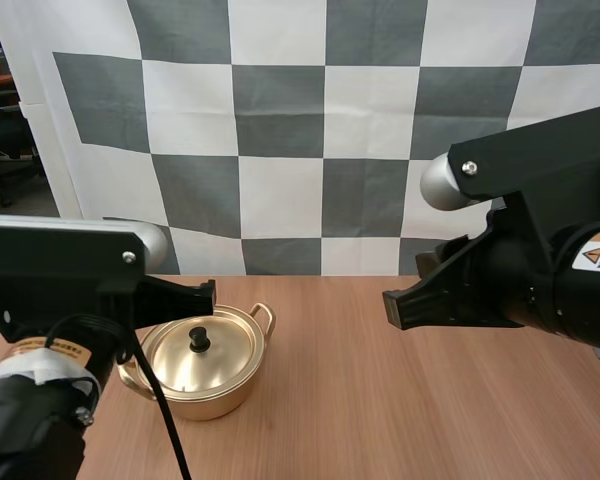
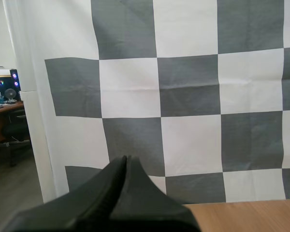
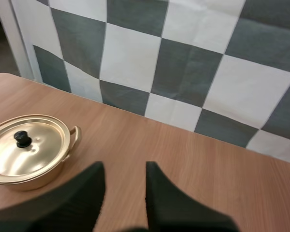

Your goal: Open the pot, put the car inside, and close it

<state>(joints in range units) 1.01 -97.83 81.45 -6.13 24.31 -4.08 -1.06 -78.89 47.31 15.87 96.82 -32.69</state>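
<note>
Aiming at the small black knob (image 1: 199, 340) on the golden metal pot (image 1: 208, 400), you are risking a slip: left hand (image 2: 126, 160) pinched together, right hand (image 3: 124, 168) spread.

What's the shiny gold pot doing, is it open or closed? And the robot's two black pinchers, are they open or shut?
Shiny gold metal pot, closed, standing upright on the wooden table.
Round gold lid with black knob, sitting on the pot.
Left gripper, shut, holding nothing.
Right gripper, open, holding nothing, off to the side of the pot.
</note>
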